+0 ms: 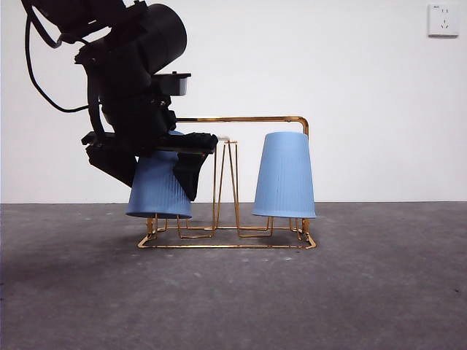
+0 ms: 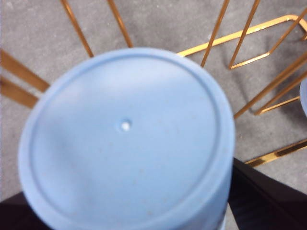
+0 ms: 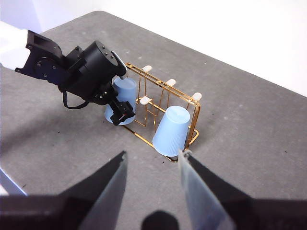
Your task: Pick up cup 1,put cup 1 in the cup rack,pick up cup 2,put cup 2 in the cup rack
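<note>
Gripping inverted cup 2 (image 1: 157, 193) on cup rack (image 1: 241, 120): left gripper (image 1: 186, 157); right gripper (image 3: 152, 189) apart, seen wrist-only.

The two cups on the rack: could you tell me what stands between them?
Between the left cup and the right cup, only the rack's upright wire pegs; front view shows it.

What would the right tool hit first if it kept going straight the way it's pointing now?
Probably the nearer blue cup upside down on the gold rack; it sits just beyond the right tool, whose jaws stand open. Depth is unclear.
</note>
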You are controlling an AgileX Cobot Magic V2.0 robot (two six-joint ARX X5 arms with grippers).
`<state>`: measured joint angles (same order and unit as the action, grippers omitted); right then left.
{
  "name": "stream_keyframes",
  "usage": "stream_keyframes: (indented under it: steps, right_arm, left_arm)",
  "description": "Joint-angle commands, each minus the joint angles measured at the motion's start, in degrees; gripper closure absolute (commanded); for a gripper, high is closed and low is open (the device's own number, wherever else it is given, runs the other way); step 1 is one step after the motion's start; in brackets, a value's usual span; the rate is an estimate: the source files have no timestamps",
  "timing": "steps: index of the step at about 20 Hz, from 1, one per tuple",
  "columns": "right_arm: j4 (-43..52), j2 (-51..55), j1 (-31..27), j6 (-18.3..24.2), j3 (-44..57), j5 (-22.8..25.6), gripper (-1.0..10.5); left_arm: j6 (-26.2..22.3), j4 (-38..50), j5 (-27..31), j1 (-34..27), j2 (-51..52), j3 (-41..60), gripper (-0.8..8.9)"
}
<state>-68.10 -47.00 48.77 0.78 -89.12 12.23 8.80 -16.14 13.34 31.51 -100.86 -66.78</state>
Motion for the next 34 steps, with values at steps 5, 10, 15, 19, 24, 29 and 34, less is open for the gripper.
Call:
stream_keyframes:
  steps: [5,10,15,19,24,29,34]
  right_arm:
    - [0.37,0.0,0.02,-0.55,0.26,0.26,7.6]
    - [0.33,0.0,0.02,-0.52,0.24,0.26,7.6]
    - [0.28,0.0,0.02,-0.55,0.24,0.24,7.6]
    - [0.31,-0.04,0.02,-0.55,0.24,0.24,7.6]
    - [0.28,-0.11,0.02,-0.57,0.26,0.26,7.6]
    - [-1.44,-0.33,0.02,-0.61,0.24,0.22,7.6]
    - [-5.42,-1.11,0.02,-0.83,0.24,0.2,7.6]
  left_arm:
    - [1.16,-5.53,-1.55,-0.09,-1.44,1.92,2.1]
    - [1.31,-5.88,-1.81,-0.09,-0.48,1.92,2.1]
    - [1.29,-10.32,-2.99,-0.09,0.79,1.88,2.11]
    - [1.2,-15.3,-4.09,0.11,2.82,1.88,2.12]
    - [1.2,-21.09,-8.13,0.7,8.2,1.88,2.13]
    - [1.22,-27.67,-12.37,1.73,16.5,1.88,2.17]
    - [1.25,-33.68,-16.96,3.37,27.67,1.88,2.21]
